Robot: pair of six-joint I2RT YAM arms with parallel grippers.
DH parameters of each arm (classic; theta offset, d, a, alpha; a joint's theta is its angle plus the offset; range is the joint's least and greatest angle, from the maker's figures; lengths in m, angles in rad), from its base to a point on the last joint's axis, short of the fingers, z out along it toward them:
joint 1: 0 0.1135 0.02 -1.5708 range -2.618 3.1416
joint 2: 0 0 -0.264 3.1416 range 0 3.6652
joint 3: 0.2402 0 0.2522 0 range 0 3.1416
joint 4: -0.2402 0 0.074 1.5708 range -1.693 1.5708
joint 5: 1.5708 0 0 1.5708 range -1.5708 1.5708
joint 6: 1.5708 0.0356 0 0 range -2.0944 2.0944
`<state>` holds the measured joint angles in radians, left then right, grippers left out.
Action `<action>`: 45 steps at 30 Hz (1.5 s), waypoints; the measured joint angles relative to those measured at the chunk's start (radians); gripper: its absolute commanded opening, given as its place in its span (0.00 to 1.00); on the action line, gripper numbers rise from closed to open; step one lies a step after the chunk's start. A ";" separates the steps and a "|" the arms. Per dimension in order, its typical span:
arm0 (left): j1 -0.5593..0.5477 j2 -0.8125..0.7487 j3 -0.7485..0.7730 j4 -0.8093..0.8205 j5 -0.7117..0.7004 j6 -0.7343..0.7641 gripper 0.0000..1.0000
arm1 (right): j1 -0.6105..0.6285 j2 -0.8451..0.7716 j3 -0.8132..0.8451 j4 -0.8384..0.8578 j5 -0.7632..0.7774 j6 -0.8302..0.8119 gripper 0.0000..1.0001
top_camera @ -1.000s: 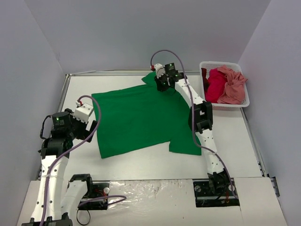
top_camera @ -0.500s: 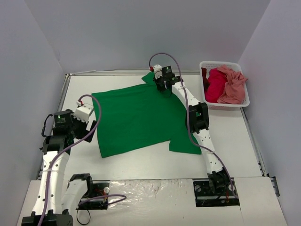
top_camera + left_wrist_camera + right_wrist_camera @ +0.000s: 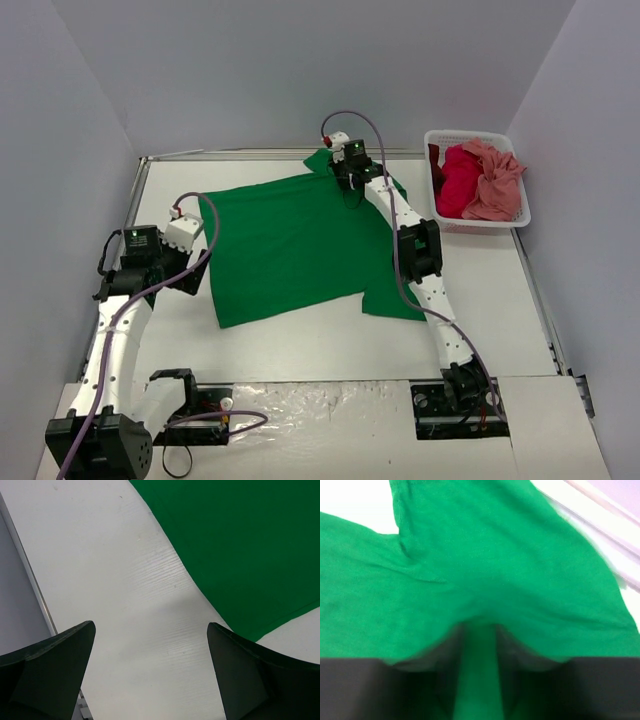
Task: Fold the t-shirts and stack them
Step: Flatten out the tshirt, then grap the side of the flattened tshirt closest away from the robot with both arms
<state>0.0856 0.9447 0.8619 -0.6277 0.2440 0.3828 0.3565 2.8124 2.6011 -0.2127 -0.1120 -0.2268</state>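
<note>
Our right gripper [image 3: 350, 178] is opening, letting go of the green t-shirt [image 3: 290, 245]. In the right wrist view the two dark fingers [image 3: 442, 655] stand close together with only a narrow strip of green cloth between them, but the jaws are parting. Beyond the fingertips the cloth is puckered, with creases running in toward them. This gripper sits at the shirt's far edge, by the sleeve lying farthest from our bases. From there the rest of the shirt spreads flat over the table [image 3: 300, 345], toward us and to that gripper's left. Another sleeve juts out on the near side, beneath our right forearm.

To the right of the right gripper, well apart from it, stands the white basket [image 3: 470, 134]. Bunched inside are the crimson t-shirt [image 3: 455, 182] and, on its right, the salmon-pink t-shirt [image 3: 497, 180].

Our left gripper [image 3: 188, 262] is over bare table with its fingers [image 3: 65, 650] spread wide and nothing between them. Just to its right lies the green shirt's side edge, apart from both fingers. In the left wrist view that edge runs slantwise from ahead of the gripper down to a corner just beyond the right finger. How high the gripper stands above the table we cannot tell.
</note>
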 measured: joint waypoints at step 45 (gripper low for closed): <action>-0.652 0.186 -0.276 0.015 -0.235 0.366 0.86 | -0.528 -1.368 -1.218 -0.314 -0.395 -0.123 0.95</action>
<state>-0.5667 1.1305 0.5858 -0.6128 0.0090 0.7490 -0.1715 1.4445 1.3834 -0.5270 -0.5068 -0.3496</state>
